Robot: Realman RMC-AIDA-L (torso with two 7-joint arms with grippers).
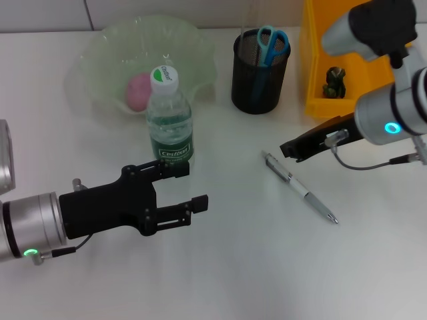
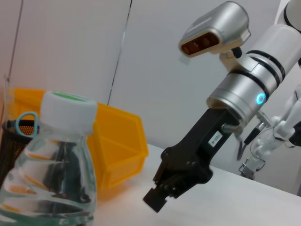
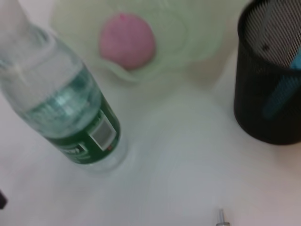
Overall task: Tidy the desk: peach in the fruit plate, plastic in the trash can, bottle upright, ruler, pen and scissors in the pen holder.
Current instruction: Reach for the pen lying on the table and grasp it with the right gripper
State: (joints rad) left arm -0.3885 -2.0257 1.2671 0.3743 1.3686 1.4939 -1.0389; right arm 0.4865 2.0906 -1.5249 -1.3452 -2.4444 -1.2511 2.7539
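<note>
1 item still lies loose on the desk point(image 1: 220, 280), so plan around the pen. Starting at your left, the left gripper point(image 1: 185, 187) sits just in front of the upright water bottle point(image 1: 171, 117), its fingers spread wide and holding nothing; 1 finger tip looks level with the bottle's base, though you cannot tell whether it touches. Behind the bottle, the peach point(image 1: 139, 91) already rests in the pale green fruit plate point(image 1: 193, 50). Further right, the black mesh pen holder point(image 1: 260, 73) carries the blue-handled scissors point(image 1: 272, 43); a ruler cannot be made out from here. The pen point(image 1: 300, 187) lies flat in front of the holder, well apart from it, running diagonally. The right gripper point(image 1: 288, 148) hovers just beside the pen's upper end, and its fingers are shut. The yellow bin point(image 1: 317, 60) stands at the far right with a small dark object inside.

For the pen pickup, bring the right gripper over the barrel's middle, turn the fingers across the barrel, and descend until they straddle it before closing. Lift clear, tip the pen vertical, and lower it into the holder away from the scissors.

Only the left wrist view shows the right gripper side-on, low over the desk. Only the right wrist view shows the bottle's green label and the peach close up.
</note>
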